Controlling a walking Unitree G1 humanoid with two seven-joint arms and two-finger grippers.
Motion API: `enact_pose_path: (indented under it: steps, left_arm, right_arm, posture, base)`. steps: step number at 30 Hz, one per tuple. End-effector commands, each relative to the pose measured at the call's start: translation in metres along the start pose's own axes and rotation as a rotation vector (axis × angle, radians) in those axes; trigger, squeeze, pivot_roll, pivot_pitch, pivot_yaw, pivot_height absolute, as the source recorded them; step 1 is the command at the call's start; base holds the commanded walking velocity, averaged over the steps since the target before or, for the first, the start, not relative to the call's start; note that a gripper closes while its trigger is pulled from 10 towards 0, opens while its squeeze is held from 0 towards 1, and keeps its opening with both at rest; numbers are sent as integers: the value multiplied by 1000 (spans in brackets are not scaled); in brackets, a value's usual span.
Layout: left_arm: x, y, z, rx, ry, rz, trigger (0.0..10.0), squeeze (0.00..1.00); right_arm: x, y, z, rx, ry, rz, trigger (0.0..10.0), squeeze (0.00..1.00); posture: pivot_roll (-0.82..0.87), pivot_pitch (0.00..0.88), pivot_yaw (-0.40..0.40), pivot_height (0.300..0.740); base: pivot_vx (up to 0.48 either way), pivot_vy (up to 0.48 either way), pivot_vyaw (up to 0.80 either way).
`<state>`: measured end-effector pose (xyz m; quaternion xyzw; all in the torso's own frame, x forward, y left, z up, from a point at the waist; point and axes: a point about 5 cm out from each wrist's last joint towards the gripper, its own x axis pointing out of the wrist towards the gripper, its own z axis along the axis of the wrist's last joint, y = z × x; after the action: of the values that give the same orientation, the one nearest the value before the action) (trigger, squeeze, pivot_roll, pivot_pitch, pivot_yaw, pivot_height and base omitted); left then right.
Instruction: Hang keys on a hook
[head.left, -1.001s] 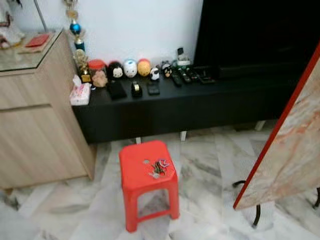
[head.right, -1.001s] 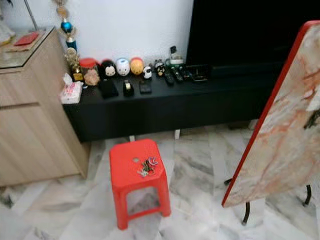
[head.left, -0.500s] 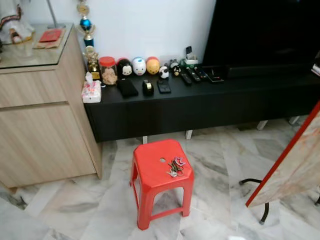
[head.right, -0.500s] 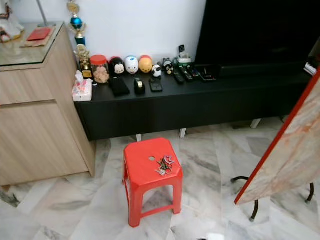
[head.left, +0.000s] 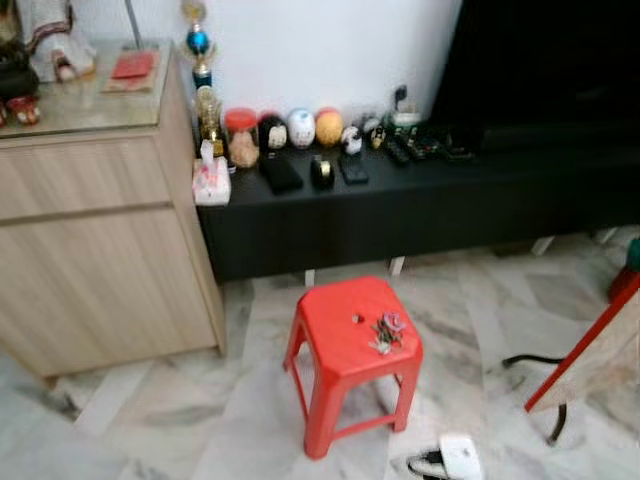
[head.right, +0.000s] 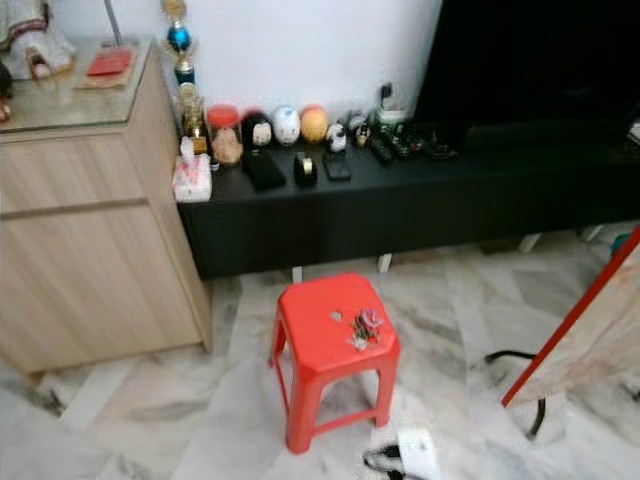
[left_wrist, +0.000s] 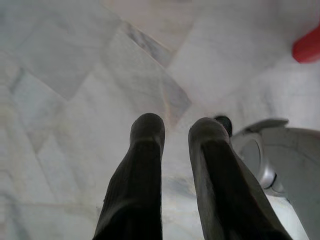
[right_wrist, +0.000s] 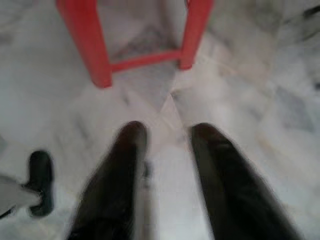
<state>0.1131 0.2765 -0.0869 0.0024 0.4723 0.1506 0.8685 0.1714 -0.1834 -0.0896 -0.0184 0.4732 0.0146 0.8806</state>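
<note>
Both tools hang low over the marble floor (head.left: 150, 420), empty: the left tool (left_wrist: 172, 132) has its fingers a little apart, and the right tool (right_wrist: 167, 137) has its fingers spread wider, with the red plastic stool (head.left: 350, 345) just ahead of it. The bunch of keys (head.left: 386, 332) lies on the stool's seat, near its right edge, beside the small hole in the middle. I can make out no hook. This looks like the approach step. Next, one tool must come above the seat's right edge, descend and close on the keys.
</note>
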Motion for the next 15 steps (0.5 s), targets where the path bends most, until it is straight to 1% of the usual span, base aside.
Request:
enact_pose_path:
  steps: [1, 2, 5, 10, 12, 14, 15]
  left_arm:
    - [0, -5, -4, 2, 15, -15, 10000, 0]
    - [0, -5, -3, -2, 11, -16, 10000, 0]
    - [-1, -4, -3, -13, 3, -15, 10000, 0]
    - [-1, -4, -5, -11, 10, -19, 10000, 0]
    - [-1, -4, -5, -10, 10, -19, 10000, 0]
    - [-1, -3, -5, -5, 10, -16, 10000, 0]
    - [-1, -2, -5, -3, 11, -14, 10000, 0]
  right_arm:
    - [-4, -13, -13, 39, 34, -33, 10000, 0]
    - [-6, -15, -19, 83, 45, -46, 10000, 0]
    - [-7, -17, -24, 137, 52, -60, 10000, 0]
    - [-7, -14, -27, 144, 67, -68, 10000, 0]
    - [-6, -12, -25, 126, 60, -62, 10000, 0]
    - [-6, -9, -23, 120, 51, -62, 10000, 0]
    - [-5, -8, -22, 124, 51, -60, 10000, 0]
  posture:
    - [55, 0, -37, 740]
    - [56, 0, -38, 740]
    - [60, 0, -39, 740]
    - [59, 0, -38, 740]
    - [63, 0, -39, 740]
    - [63, 0, -37, 740]
    - [63, 0, -36, 740]
  base:
    - [0, 0, 0]
    - [0, 0, 0]
    - [0, 0, 0]
    - [0, 0, 0]
    - [0, 0, 0]
    - [0, 0, 616]
    - [255, 0, 800]
